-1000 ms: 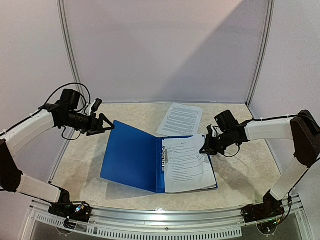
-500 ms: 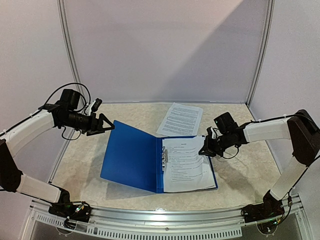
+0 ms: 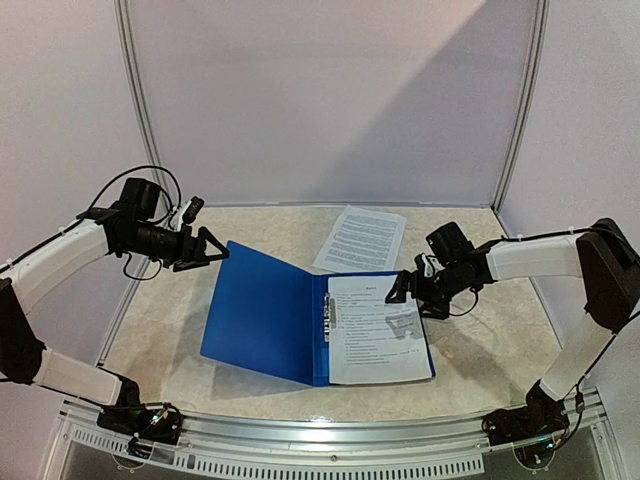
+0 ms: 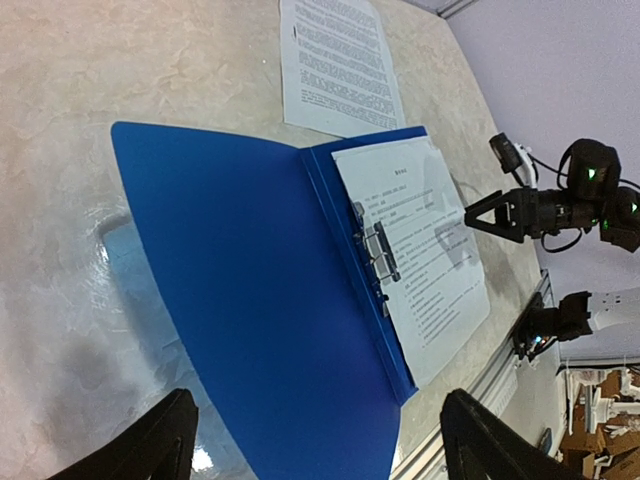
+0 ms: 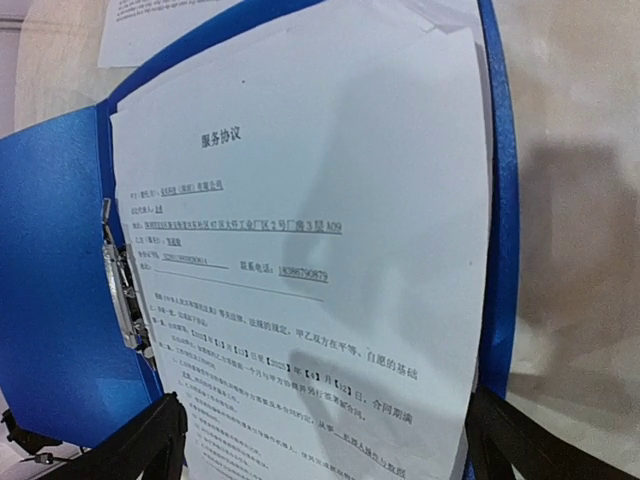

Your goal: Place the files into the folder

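Lying open toward the front edge of the worktop (image 3: pixel 480 360), the folder (image 3: pixel 262 310) has its blue cover spread out to the left and its metal clip (image 3: pixel 328 318) running down the spine. On its right half a printed sheet (image 3: pixel 375 335) rests flat, its left edge close by the clip. Whether another sheet lies beneath it I cannot tell.

Just above that sheet's far right corner hangs the right gripper (image 3: pixel 403 290), jaws spread wide and holding nothing. Over on the left, the left gripper (image 3: pixel 210 248) hovers above the far left corner of the cover, its jaws apart too and empty, not touching the plastic.

Farther back, just beyond the folder's far edge and short of the worktop's far edge, lies a loose sheet (image 3: pixel 360 238), text side up and a little askew.

To my eye the step in hand is the filing of the sheet on the right half, and it looks set down. What remains is the loose sheet at the back. The right arm sits closest, and I'd judge it must reach back, catch the thin flat page by an edge, then carry it onto the folder's right half, squared against the clip.
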Robot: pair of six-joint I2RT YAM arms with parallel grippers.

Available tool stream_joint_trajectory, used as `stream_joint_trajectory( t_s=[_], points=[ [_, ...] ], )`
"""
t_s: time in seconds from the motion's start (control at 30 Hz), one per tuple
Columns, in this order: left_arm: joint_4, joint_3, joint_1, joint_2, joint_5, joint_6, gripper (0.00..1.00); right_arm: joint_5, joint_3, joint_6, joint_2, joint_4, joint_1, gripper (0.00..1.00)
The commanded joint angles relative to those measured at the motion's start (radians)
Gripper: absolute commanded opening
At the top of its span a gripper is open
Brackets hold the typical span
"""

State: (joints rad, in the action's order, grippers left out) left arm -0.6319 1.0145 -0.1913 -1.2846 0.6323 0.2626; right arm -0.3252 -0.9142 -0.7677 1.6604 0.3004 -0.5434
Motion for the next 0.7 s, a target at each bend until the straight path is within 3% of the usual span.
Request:
stream_joint_trajectory(
  t_s=[0.0, 0.37, 0.5, 0.67],
  points=[
    [0.009, 0.015, 0.013, 0.011, 0.011, -0.007, 0.86, 0.077, -0.042, 0.018, 0.006, 0.105, -0.007, 0.99],
    [0.004, 0.015, 0.016, 0.016, 0.01, -0.015, 0.86, 0.45, -0.187, 0.203, -0.048, 0.378, -0.106, 0.99],
    [0.004, 0.016, 0.016, 0.012, 0.009, -0.016, 0.86, 0.462, -0.094, 0.424, -0.211, 0.227, -0.224, 0.99],
    [0.002, 0.01, 0.019, 0.018, -0.003, -0.022, 0.86, 0.415, 0.137, 0.83, -0.432, -0.027, -0.394, 0.99]
  ],
)
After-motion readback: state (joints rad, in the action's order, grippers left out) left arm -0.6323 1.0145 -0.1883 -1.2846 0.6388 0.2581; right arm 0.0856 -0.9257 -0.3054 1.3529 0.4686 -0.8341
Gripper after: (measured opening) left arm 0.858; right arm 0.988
